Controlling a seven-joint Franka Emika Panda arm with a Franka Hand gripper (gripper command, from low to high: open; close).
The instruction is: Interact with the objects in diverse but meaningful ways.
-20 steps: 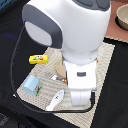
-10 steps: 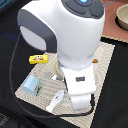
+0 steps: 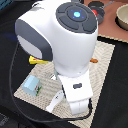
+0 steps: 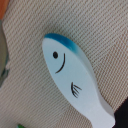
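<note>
We are looking straight down at the white flat utensil, a fish shape lying flat on the woven mat below the wrist; our pincer is showing in neither view, so we cannot tell its opening. Its long axis is running diagonally, blue-tipped head opposite the tail at the mat's edge

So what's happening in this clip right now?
The robot arm is bent low over a woven mat, blocking most of it in the exterior view. Its wrist camera looks straight down at a flat white toy fish with a blue head, lying on the mat; part of it shows under the arm. A light-blue box cup and a yellow packet lie nearby. The pincer is showing in neither view, so its opening can't be told, though nothing looks held yet.
</note>
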